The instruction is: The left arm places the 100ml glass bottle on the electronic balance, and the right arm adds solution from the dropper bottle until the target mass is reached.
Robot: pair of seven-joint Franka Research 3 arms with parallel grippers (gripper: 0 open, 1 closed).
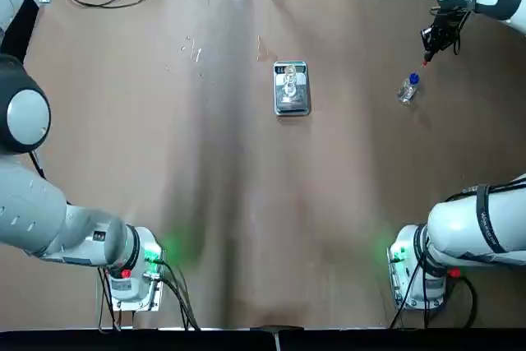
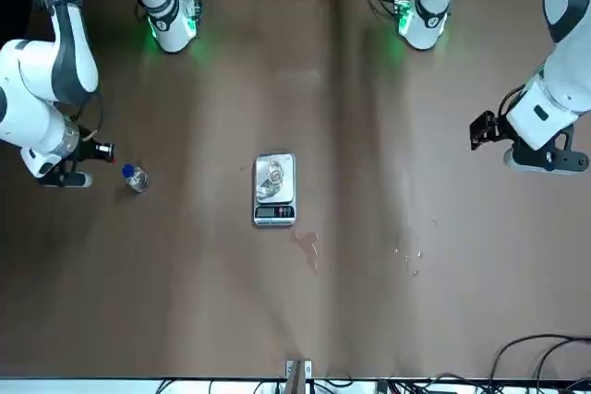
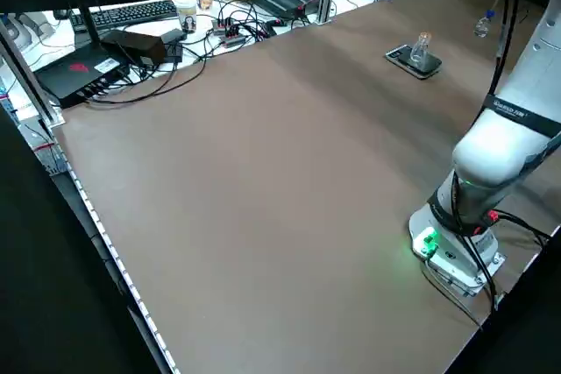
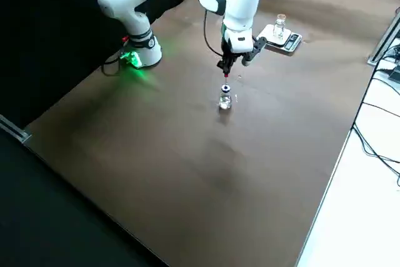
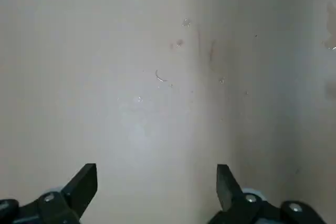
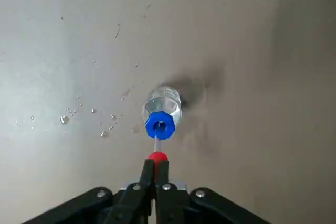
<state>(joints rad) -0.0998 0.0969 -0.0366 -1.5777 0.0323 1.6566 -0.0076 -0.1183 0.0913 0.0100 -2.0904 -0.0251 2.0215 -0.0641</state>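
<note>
Two arms share the brown worktop (image 1: 164,203), each at a different stage. At the centre the 100ml glass bottle (image 1: 289,85) stands upright on the pan of the electronic balance (image 1: 292,103), its open mouth up to take drops. The left gripper (image 5: 156,190) hangs over bare worktop well away from the balance, fingers spread wide and holding nothing, which suggests its share of the job is done. The right gripper (image 6: 155,171) has its fingers pressed together on the red dropper top (image 6: 157,156), lifted clear of the dropper bottle (image 6: 161,111); the glass stem hangs just above the blue collar (image 6: 159,125), presumably so liquid can be carried across to the balance. That bottle stands well to the right of the balance, with small droplets scattered on the worktop beside it. The balance's display strip is too small to read, and no labels or brands can be made out.
</note>
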